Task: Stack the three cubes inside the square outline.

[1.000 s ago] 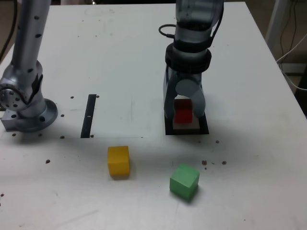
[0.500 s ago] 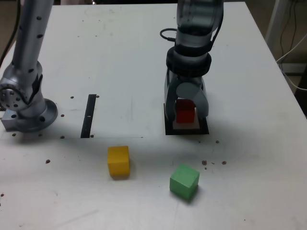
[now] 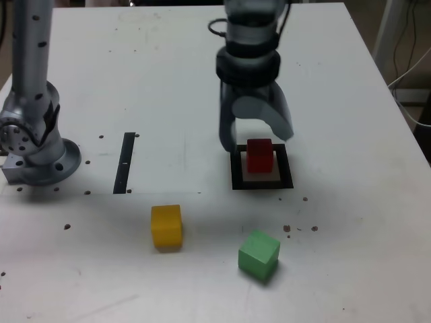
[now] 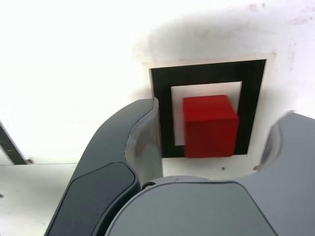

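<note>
Hovering with parted gripper jaws [image 3: 257,142] above the red cube [image 3: 260,156], set inside the black square outline [image 3: 237,176].

The arm [image 3: 250,64] comes in at the top of the exterior view, right of centre, and hangs downward there, its lower part blurred. A thin cable [image 3: 217,27] loops out from its left side near the top edge. The gripper [image 3: 257,141] points down at the arm's lower end, near the middle of the frame, jaws parted with a clear gap between them. One finger reaches down on the left; the other slants toward the lower right. At the exterior view's left edge, the base [image 3: 42,161] sits low, with a pale upright link [image 3: 31,50] rising above it to the top edge.
</note>
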`<move>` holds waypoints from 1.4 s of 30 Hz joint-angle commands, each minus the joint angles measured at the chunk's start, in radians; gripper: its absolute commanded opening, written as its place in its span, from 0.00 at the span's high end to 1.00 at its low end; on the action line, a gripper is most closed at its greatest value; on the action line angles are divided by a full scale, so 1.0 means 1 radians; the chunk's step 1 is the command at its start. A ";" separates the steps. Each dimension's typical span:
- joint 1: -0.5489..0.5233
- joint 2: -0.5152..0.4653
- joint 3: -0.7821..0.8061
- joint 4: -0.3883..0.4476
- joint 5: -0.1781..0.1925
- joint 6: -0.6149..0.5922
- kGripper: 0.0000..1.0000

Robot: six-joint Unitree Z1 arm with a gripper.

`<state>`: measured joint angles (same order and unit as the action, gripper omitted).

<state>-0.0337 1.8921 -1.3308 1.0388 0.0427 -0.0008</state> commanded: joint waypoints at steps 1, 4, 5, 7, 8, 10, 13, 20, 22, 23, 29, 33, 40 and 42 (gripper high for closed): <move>-0.004 -0.043 0.031 0.007 0.005 -0.003 0.00; -0.022 -0.094 0.079 0.015 0.008 -0.007 0.00; -0.030 -0.109 0.092 0.019 0.008 -0.011 0.00; -0.049 -0.138 0.116 0.030 0.008 -0.024 0.00; -0.061 -0.151 0.128 0.036 0.008 -0.034 0.00; -0.085 -0.178 0.151 0.047 0.006 -0.060 0.00; -0.124 -0.213 0.185 0.062 0.001 -0.106 0.01; -0.225 -0.257 0.241 0.085 -0.026 -0.223 0.01; -0.262 -0.261 0.253 0.086 -0.041 -0.263 0.01; -0.278 -0.262 0.256 0.086 -0.047 -0.280 0.01; -0.385 -0.259 0.261 0.084 -0.083 -0.390 0.01; -0.447 -0.256 0.266 0.085 -0.105 -0.455 0.01; -0.521 -0.211 0.253 0.077 -0.146 -0.501 0.01; -0.535 -0.189 0.245 0.068 -0.157 -0.502 0.01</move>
<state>-0.5618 1.6862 -1.0775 1.1140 -0.1083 -0.5016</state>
